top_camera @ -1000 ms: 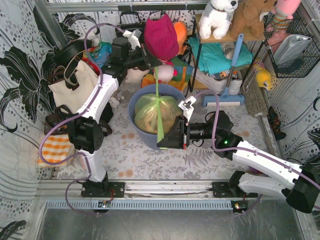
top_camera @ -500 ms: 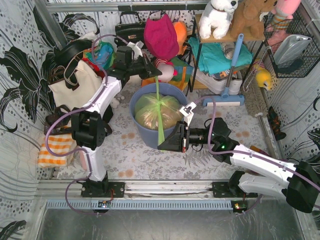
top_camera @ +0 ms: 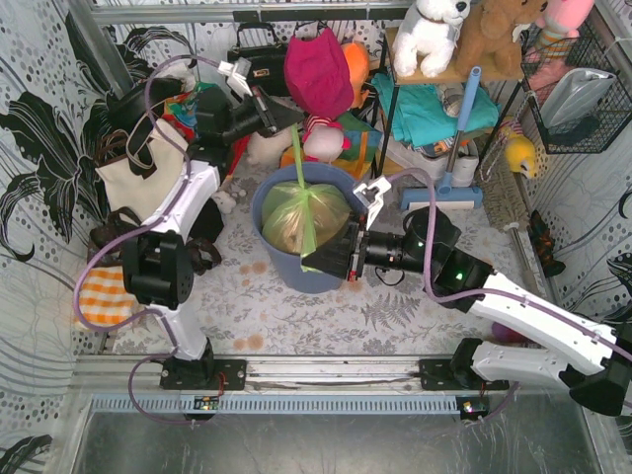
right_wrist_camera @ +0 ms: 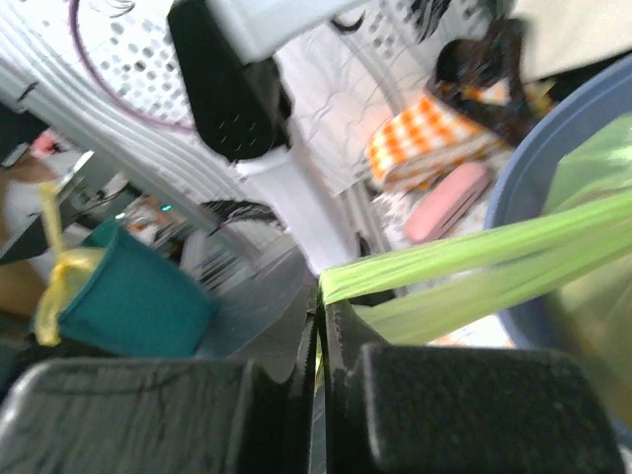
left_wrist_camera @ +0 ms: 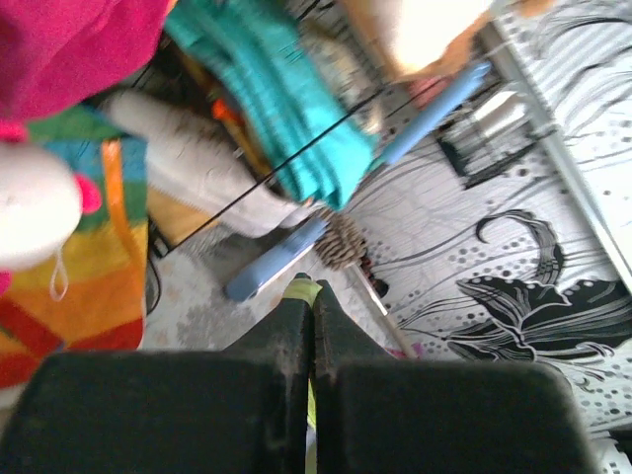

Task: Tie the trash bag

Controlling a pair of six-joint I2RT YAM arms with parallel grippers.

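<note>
Closest to the table's front edge, the right gripper [top_camera: 311, 263] is pinched tight on one green tail of the trash bag [top_camera: 286, 225], right over the near wall of the blue-grey bin [top_camera: 284, 278]. The bag sits inside that bin, roughly mid-table, with tan scraps showing through and a knot on top. Further back, the left gripper [top_camera: 294, 120] is clamped closed on the other tail, which is stretched straight up past the bin's far rim. Along the far edge there's a cream tote bag [top_camera: 148, 168], a magenta cloth thing [top_camera: 318, 74] and a white plush dog [top_camera: 432, 35].
</note>
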